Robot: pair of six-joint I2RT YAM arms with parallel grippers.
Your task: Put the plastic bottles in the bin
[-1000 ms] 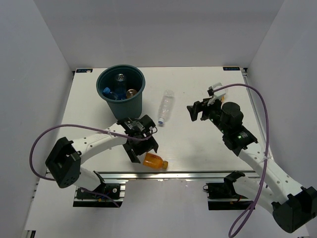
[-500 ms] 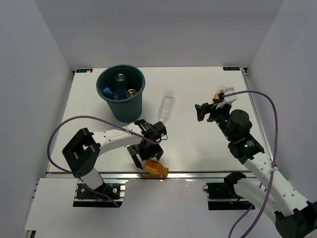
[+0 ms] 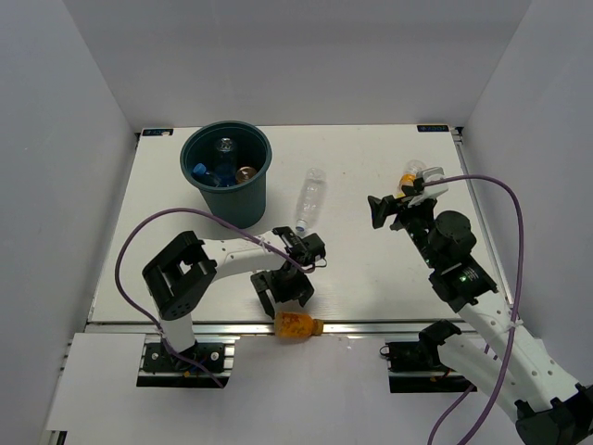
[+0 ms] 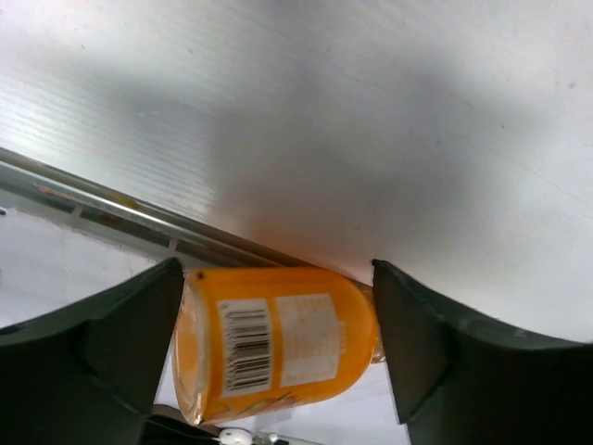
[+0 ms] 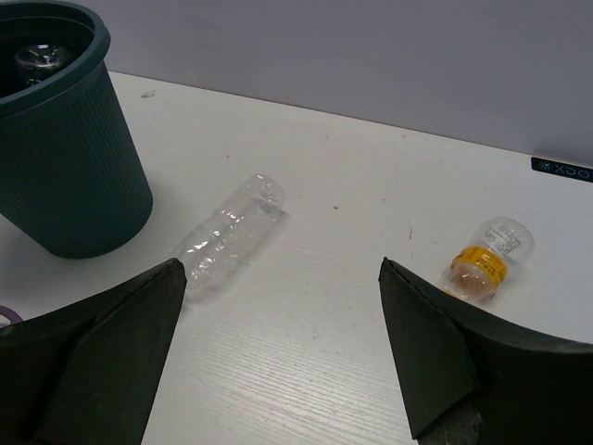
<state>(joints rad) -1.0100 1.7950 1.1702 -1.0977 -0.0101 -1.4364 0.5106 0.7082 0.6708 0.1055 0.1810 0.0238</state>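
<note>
Left gripper: the left gripper (image 4: 276,278) is down at the near edge of the white table (image 3: 361,269), with its dark fingers (image 4: 120,343) set to either side of a squat orange plastic bottle with a white barcode label (image 4: 278,352).
Left grip: the fingers sit right against the bottle's two ends, base on one side and neck on the other, but I can't tell if it is actually pinched.
Orange bottle: it lies on its side, right on the table's lip by the aluminium rail (image 4: 93,199).
Right gripper: the right gripper (image 5: 280,273) hangs above the right half of the table with jaws spread wide and nothing between them.
Clear bottle: a plain clear plastic bottle (image 5: 227,236) lies on its side mid-table, near the bin but not touching it.
Small bottle: a small clear bottle with a yellow-orange band (image 5: 486,260) lies toward the far right of the table, well apart from the clear one.
Bin: the dark teal-green ribbed round plastic bin (image 5: 65,176) stands upright at the far left.
In the bin: a blue-labelled bottle (image 3: 206,172), a clear one (image 3: 224,146) and a brownish-orange one (image 3: 246,173) show from the top view.
</note>
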